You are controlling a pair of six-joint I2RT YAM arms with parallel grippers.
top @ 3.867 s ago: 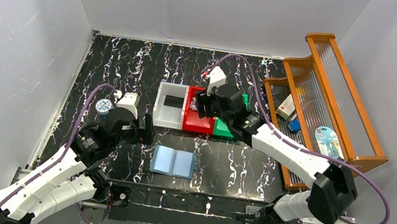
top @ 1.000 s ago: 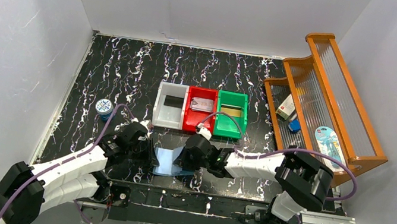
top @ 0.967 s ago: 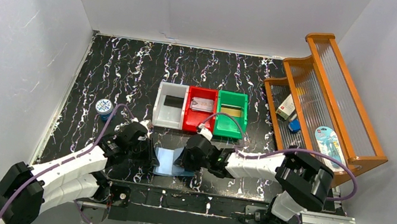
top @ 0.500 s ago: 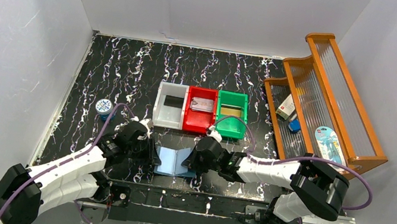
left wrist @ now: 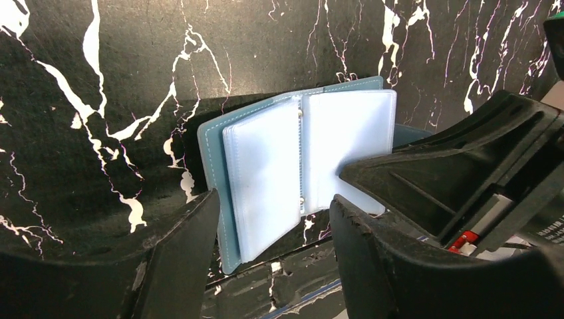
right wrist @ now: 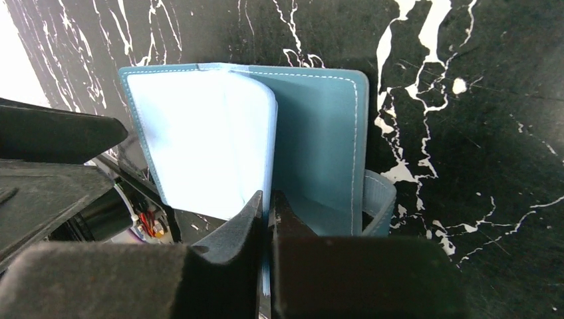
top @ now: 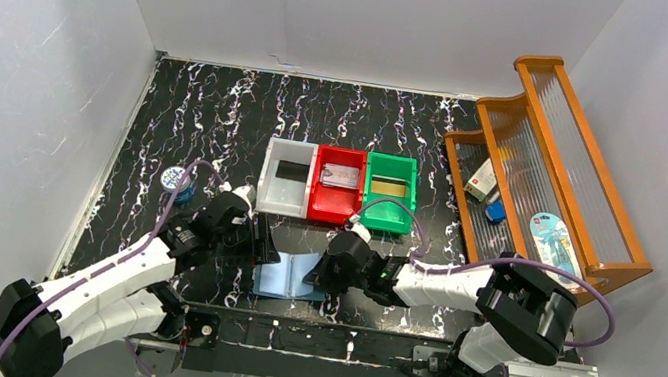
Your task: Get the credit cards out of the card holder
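Left wrist: card holder (left wrist: 300, 163) flat beyond spread left fingers (left wrist: 178, 260).

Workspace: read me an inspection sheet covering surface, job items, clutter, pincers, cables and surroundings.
Surface: black marbled table.
Job's things: card holder open near the front edge, visible pockets look empty; black card in white bin; pale grey card in red bin.
Clutter: tan item in green bin; blue tin at left; wooden rack at right holding white-and-red box, blue block, packet.
Pincers: left pincer open, hovering over the holder's left side; right pincer shut on a pocket leaf.
Cables: purple cable on each arm, off the holder.
Surroundings: pale walls on three sides.
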